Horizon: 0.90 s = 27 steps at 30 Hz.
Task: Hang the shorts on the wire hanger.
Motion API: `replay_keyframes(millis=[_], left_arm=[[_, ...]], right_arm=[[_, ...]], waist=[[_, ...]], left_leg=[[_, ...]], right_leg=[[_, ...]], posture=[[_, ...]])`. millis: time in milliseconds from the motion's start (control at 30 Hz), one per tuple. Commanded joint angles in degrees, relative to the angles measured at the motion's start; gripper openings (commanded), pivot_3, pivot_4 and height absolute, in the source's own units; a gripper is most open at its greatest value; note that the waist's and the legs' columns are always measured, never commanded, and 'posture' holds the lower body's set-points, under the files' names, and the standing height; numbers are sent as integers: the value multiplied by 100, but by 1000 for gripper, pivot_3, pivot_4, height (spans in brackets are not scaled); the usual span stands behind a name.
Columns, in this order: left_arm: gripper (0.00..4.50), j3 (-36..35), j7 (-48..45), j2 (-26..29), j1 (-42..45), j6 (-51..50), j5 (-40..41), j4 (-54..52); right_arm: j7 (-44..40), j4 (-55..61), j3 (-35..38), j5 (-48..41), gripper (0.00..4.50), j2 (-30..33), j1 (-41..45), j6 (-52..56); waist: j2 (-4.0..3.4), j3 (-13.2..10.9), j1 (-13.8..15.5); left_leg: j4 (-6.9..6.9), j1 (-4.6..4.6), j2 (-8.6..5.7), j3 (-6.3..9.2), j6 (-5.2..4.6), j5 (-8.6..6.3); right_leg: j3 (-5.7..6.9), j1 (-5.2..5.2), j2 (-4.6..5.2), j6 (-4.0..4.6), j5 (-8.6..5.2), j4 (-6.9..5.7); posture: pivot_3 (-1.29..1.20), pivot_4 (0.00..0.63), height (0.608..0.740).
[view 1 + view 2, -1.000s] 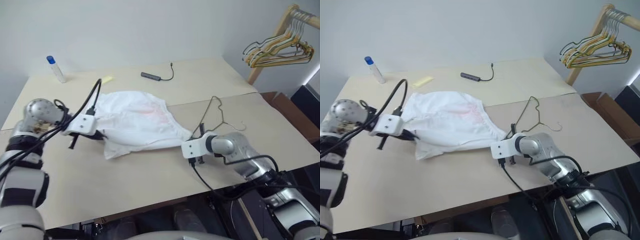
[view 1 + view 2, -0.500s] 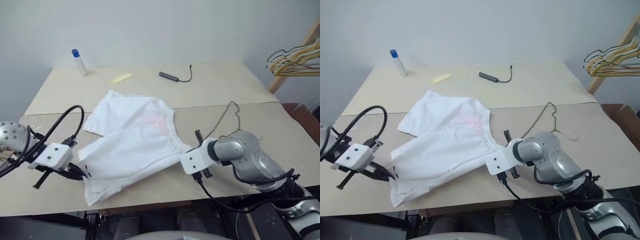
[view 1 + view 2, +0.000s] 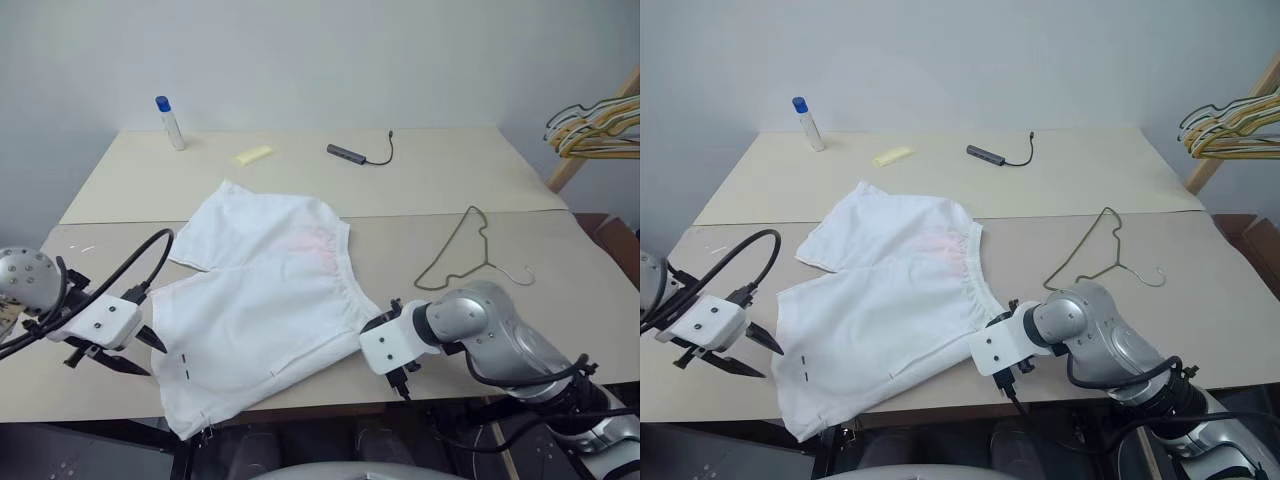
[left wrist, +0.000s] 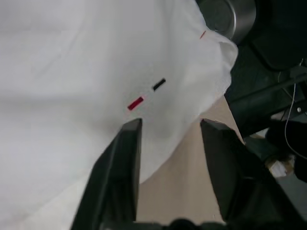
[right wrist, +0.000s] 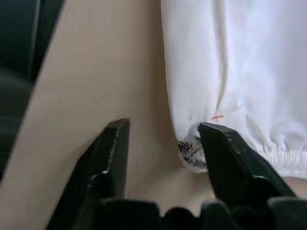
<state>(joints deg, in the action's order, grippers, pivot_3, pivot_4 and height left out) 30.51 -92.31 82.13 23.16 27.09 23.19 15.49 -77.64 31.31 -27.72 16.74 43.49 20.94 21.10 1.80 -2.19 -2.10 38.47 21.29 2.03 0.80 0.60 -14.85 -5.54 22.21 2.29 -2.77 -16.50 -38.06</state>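
A pale grey wall backs a beige bench (image 3: 470, 180) made of two boards joined along a seam across its middle. The shorts (image 3: 265, 300) lie spread flat on the bench, running from just past the seam down to the near edge, where one leg hem hangs slightly over near the near-left corner. A faint pink stain shows near the gathered waistband, and a tiny red and dark mark sits close to the near hem.

The left tool (image 3: 135, 352) hovers just off the shorts' left hem near the near-left edge, its two black fingers (image 4: 122, 158) spread apart and holding nothing; in the left wrist view the fabric edge lies under and beyond them. The right tool (image 3: 1012, 372) sits at the near edge beside the waistband's corner, fingers parted and empty, one finger (image 5: 225, 153) close beside the waistband corner.

The wire hanger (image 3: 468, 250) lies flat on the right half of the bench, well apart from the shorts, its silvery hook toward the right edge. Along the far edge stand a white bottle with a blue cap (image 3: 170, 122), a yellow strip (image 3: 252, 154) and a dark adapter with a cable (image 3: 358, 153). Beyond the far-right corner, bunched yellow and green hangers (image 3: 598, 125) hang on a wooden rack.
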Motion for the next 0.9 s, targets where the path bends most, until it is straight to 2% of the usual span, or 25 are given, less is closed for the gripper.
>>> replay_keyframes(millis=[33, 100, 133, 167, 267, 400, 533, 667, 800, 900], left_arm=[[3285, 61, -19, 124, 385, 174, -335, 376], [3923, -3, -19, 1, 654, 190, -531, 743], [4254, -35, -19, -59, 763, 169, -568, 870], [4477, -172, -19, -163, 842, -148, -239, 894], [4477, -587, -19, -333, 924, -1220, 1064, 535], [4477, -1264, -19, -693, 710, -1967, 1895, 44], [4477, -2004, 156, -1254, 351, -2543, 2050, -511], [4477, -2517, 591, -1797, 115, -3118, 2193, -1209], [4477, -2747, 771, -2173, -98, -3363, 2011, -1783], [4477, -2900, 904, -2384, -190, -3544, 1928, -1960]], right_arm=[[17, 229, 900, -787, 3926, 58, 46, 659], [313, 85, 1331, -975, 4500, -7, 118, 1243], [500, 4, 1461, -990, 4500, -51, 141, 1460], [722, -135, 1588, -998, 4500, -129, 188, 1760], [1396, -575, 1799, -910, 4500, -316, 240, 2388], [2710, -1401, 1914, -622, 4500, -954, 395, 3164], [3901, -2244, 2315, -567, 4500, -1696, 614, 3750], [4958, -3100, 2729, -597, 4500, -2210, 803, 3672], [5130, -3582, 2955, -897, 4500, -2309, 831, 3660], [5129, -3610, 2779, -918, 4500, -2159, 679, 3700]], waist=[[2, 0, 1], [5, 0, 3], [5, 0, 3], [5, 0, 3], [6, 1, 10], [10, 1, -32], [-3, -5, -95], [-3, -5, -165], [-4, -6, -207], [-8, -8, -236]], left_leg=[[0, -1, 1, 0, 0, 0], [0, -1, 0, 0, 0, 0], [1, 0, 0, 0, 0, 0], [1, 1, 0, 0, 0, 0], [1, 3, 1, 1, 0, 0], [1, 12, 3, 0, 0, 0], [-3, 9, 1, 1, 0, 0], [-3, 22, 0, 7, 0, 0], [-2, 23, -4, 10, 0, 0], [-4, 19, -3, 12, 0, 0]], right_leg=[[0, -2, 0, 0, 0, 0], [0, -2, -1, 4, 2, 1], [1, -2, -1, 7, 4, 2], [1, -2, -1, 12, 7, 1], [1, 1, 0, 13, 7, 0], [-1, 9, 0, 14, 8, -1], [-5, 13, -3, 36, 20, -6], [-5, 19, -3, 42, 22, -4], [-5, 16, -1, 41, 22, -2], [-5, 15, -1, 42, 22, -3]], posture=[[-24, 0, 740], [-27, 0, 740], [-26, 0, 740], [-26, 0, 740], [-31, 0, 740], [-37, 0, 740], [-46, 0, 740], [-49, 0, 740], [-54, 0, 740], [-54, 0, 740]])
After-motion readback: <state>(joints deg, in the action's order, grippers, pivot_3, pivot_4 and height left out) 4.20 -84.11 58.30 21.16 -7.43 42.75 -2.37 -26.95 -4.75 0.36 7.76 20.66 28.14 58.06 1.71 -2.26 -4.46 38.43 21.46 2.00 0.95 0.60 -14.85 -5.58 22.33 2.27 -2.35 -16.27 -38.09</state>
